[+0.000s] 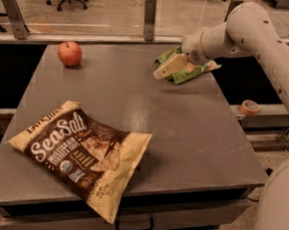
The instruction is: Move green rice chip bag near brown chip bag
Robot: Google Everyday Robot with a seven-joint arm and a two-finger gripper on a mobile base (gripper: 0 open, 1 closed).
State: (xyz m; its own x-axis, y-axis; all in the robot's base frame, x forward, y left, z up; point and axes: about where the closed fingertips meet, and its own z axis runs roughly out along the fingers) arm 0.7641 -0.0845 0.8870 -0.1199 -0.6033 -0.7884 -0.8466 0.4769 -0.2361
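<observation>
The green rice chip bag [199,70] lies crumpled at the table's far right edge. My gripper [169,67] reaches in from the right on the white arm and sits over the bag's left part, covering it and seeming to touch it. The brown chip bag [81,154], with white "Sea Salt" lettering, lies flat at the table's front left, with one corner hanging over the front edge. The two bags are far apart.
A red apple [69,53] sits at the far left of the grey table [193,136]. A tape roll [249,106] lies on a ledge to the right. A rail with metal posts [149,17] runs behind the table.
</observation>
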